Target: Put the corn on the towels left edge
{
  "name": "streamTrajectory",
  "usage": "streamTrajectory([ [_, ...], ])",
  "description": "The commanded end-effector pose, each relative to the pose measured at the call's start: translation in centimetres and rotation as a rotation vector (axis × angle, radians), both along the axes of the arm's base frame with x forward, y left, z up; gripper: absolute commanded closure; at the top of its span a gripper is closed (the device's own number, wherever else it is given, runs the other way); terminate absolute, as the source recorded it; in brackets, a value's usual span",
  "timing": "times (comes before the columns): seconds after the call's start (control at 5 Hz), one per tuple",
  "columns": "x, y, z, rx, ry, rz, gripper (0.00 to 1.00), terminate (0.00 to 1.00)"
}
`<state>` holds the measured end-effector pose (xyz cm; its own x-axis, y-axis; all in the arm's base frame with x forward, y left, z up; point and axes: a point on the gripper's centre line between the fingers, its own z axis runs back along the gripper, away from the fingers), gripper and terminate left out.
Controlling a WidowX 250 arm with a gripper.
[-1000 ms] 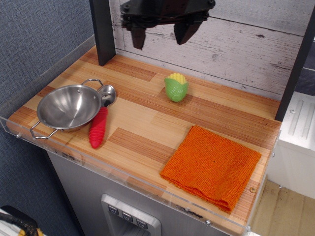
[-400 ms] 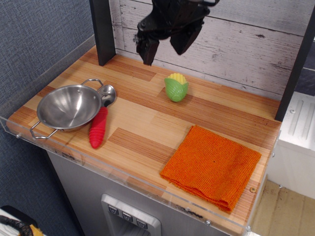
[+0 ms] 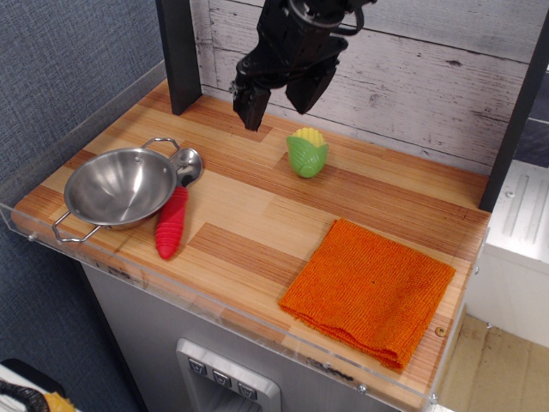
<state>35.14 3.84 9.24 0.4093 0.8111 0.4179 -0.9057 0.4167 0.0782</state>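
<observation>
We are holding the gripper (image 3: pixel 273 105) wide open and empty above the corn lying on its side, well apart from the towel (image 3: pixel 369 289); an off-centre descent risks rolling the corn.

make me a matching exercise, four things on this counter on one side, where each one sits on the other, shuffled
Things:
1. yellow toy corn cob in a green husk
2. square orange knitted towel
3. shiny steel two-handled bowl
4. black robot gripper

Places:
A. front right of the counter
B. far left of the counter
C. hanging open above the counter, near the back wall
D. lying on the wood near the back wall

Pairs: 1-D, 2-A, 3-B, 4-C
</observation>
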Motion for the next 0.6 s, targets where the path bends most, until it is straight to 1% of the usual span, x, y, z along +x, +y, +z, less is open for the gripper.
streamTrajectory([
  [0.0, 1.6, 0.1, -1.3, -0.037, -0.029, -0.058, 0.0, 0.0],
  [0.2, 2.4, -0.8, -2.1, -0.124, -0.059, -0.165, 0.0, 0.0],
  [0.4, 2.6, -1.4, -2.2, -0.16, -0.092, -0.212, 0.0, 0.0],
])
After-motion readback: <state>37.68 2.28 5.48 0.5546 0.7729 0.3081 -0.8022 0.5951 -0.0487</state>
